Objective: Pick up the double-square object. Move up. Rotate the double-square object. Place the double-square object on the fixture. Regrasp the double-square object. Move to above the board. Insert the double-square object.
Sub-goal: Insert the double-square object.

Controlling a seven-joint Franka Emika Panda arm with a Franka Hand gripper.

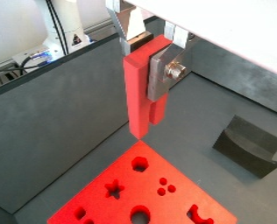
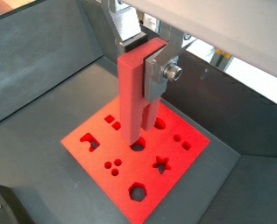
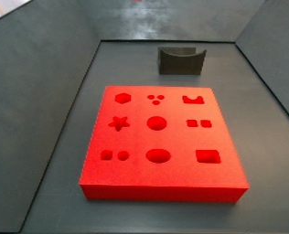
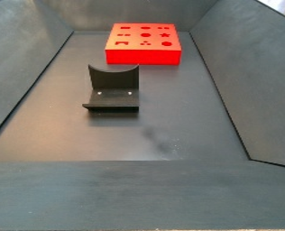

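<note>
In both wrist views my gripper (image 1: 151,63) (image 2: 145,68) is shut on the double-square object (image 1: 140,101) (image 2: 132,101), a long red block that hangs upright from the silver fingers. The red-orange board (image 1: 120,203) (image 2: 117,171) with its shaped cutouts lies on the floor well below the block's lower end. The dark grey fixture (image 1: 249,145) stands off to one side of the board. Both side views show the board (image 3: 137,137) (image 4: 142,57) and the fixture (image 3: 180,60) (image 4: 111,91) standing apart. The gripper appears in neither of them, and only the block's lower tip shows at the top edge of one.
Sloping dark grey walls (image 3: 43,82) (image 4: 224,63) enclose the floor on all sides. Cables and white equipment (image 1: 36,52) lie outside the wall. A faint scuff mark (image 4: 163,140) shows on the floor in front of the fixture.
</note>
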